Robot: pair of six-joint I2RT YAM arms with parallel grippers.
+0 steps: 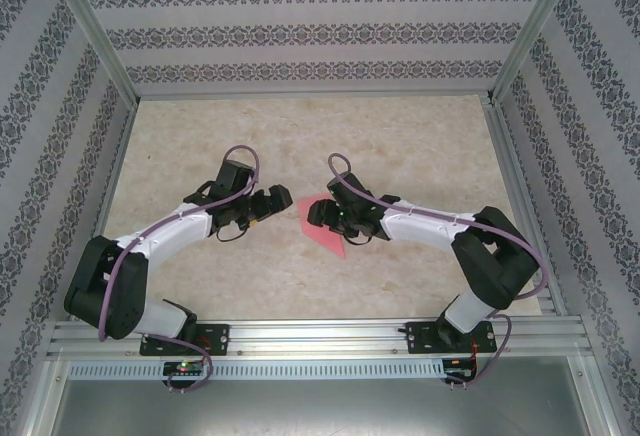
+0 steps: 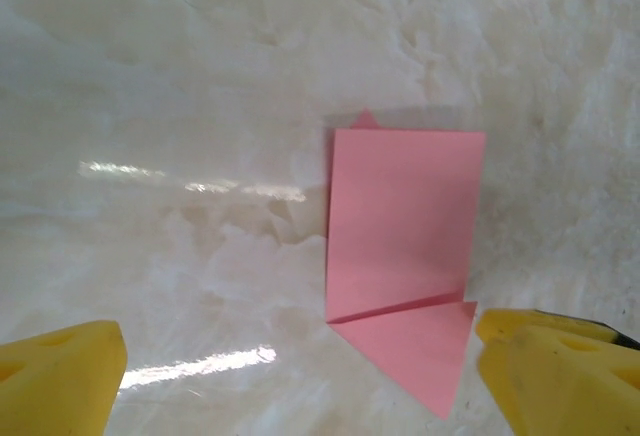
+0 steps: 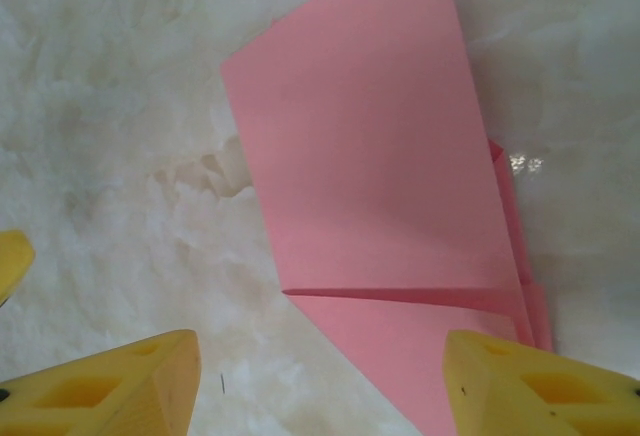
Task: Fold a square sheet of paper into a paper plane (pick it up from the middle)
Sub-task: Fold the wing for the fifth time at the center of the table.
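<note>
As the top view shows, the paper (image 1: pixel 325 228) lies part-folded near the table's (image 1: pixel 420 146) middle, left gripper (image 1: pixel 272 203) just beside it, right gripper (image 1: pixel 320 214) over it. Left wrist: fingers (image 2: pixel 560 366) wide apart, paper flat, thin, likely floppy. Right wrist: fingers (image 3: pixel 540 381) apart too; the layered crease (image 3: pixel 400 294) looks the firmest hold.

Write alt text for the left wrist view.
A partly folded pink paper lies flat on a pale marbled table, with a triangular flap at its near end. The open left gripper shows as yellow fingertips in the lower corners, one beside the flap.
</note>
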